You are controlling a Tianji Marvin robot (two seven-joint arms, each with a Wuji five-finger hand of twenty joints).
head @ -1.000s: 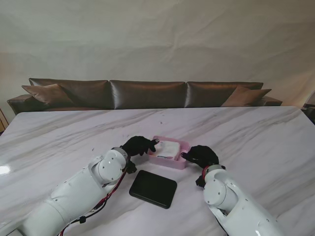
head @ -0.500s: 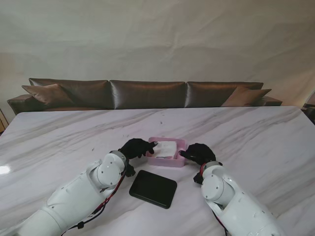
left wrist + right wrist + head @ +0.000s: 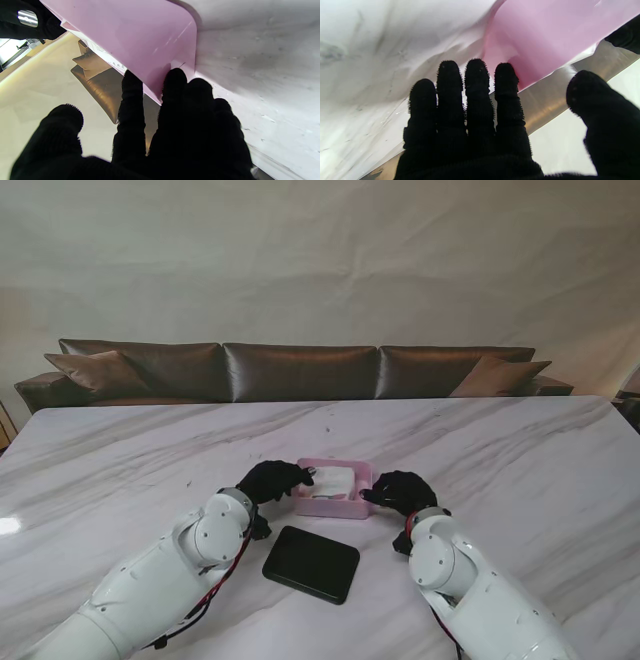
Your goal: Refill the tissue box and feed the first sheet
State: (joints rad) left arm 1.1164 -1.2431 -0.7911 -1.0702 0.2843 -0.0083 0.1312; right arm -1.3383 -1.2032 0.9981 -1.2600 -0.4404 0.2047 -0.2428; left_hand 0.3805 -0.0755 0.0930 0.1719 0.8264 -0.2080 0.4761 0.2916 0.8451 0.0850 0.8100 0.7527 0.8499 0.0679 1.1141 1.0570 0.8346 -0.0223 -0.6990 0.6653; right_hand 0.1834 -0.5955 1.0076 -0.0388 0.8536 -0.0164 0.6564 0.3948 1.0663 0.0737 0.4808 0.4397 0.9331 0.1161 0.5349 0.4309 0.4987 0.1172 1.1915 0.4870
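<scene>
Your left robot hand (image 3: pixel 272 479) and right robot hand (image 3: pixel 400 490) bracket the pink tissue box (image 3: pixel 333 502) from its two short ends, which reads as a two-sided hold meant to steady or shift the box. On the left, the wrist view shows the fingertips (image 3: pixel 175 77) lying against the pink wall near a corner, with the thumb spread wide and touching nothing. On the right, one fingertip (image 3: pixel 506 71) meets the pink wall while the rest and the thumb stand apart. Neither robot hand wraps the box, so you have flat contact with spread fingers, not a true grip.

Going by size, the marble counter (image 3: pixel 520 460) carries everything, with a brown sofa (image 3: pixel 300 370) behind its far edge. The black lid (image 3: pixel 311 563) lies flat on the counter nearer to me than the box, well apart from both robot hands; judging by that, it is set aside to leave the top free. The box sits near the counter's middle, open-topped, with the white tissue stack (image 3: pixel 334 479) already inside, so the refill looks done and feeding the first sheet remains.
</scene>
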